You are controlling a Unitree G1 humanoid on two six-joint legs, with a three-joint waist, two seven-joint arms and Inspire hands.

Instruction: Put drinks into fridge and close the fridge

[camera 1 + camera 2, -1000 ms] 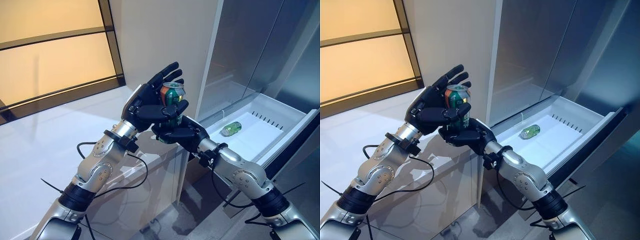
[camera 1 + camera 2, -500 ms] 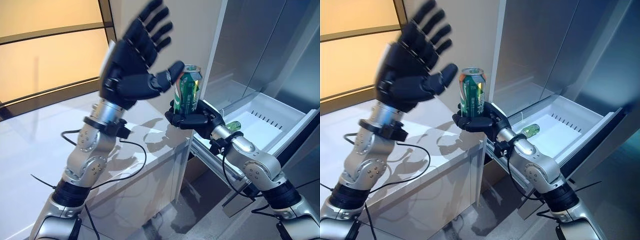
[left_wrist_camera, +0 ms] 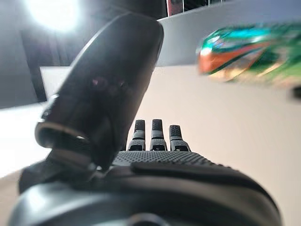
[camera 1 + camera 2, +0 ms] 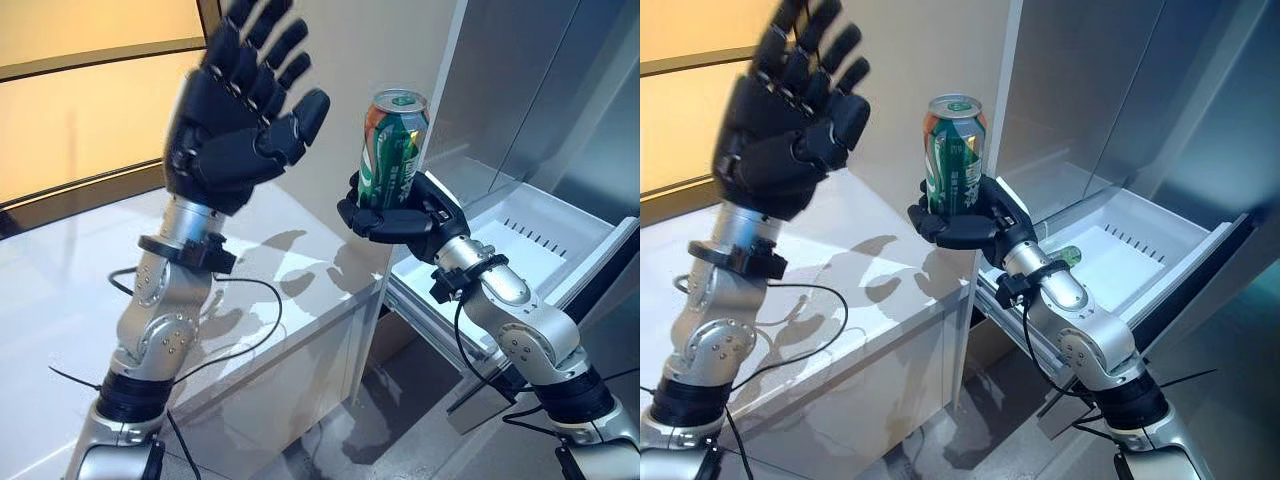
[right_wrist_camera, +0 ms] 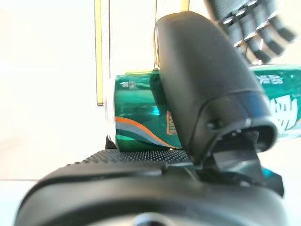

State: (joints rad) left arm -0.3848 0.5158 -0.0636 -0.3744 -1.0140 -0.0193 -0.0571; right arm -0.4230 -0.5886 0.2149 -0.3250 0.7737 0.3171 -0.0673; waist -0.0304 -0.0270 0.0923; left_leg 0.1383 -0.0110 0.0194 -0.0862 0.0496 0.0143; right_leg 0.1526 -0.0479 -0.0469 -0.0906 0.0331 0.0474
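My right hand (image 4: 400,218) is shut on a green can (image 4: 392,148) with an orange stripe and holds it upright in the air, just left of the fridge's open white drawer (image 4: 520,265). The can also shows in the right wrist view (image 5: 141,125), under my thumb. My left hand (image 4: 235,140) is open and raised, fingers spread, to the left of the can and apart from it. The can shows past it in the left wrist view (image 3: 249,52). A second green drink (image 4: 1068,255) lies in the drawer, mostly hidden behind my right wrist.
A white counter (image 4: 70,300) runs below my left arm, with a dark-framed amber panel (image 4: 90,110) behind it. The grey fridge front (image 4: 530,90) rises above the pulled-out drawer. Grey floor (image 4: 400,420) lies below the drawer.
My left hand let go of the can and lifted away to the left. My right hand carried the can up and to the right, nearer the fridge drawer.
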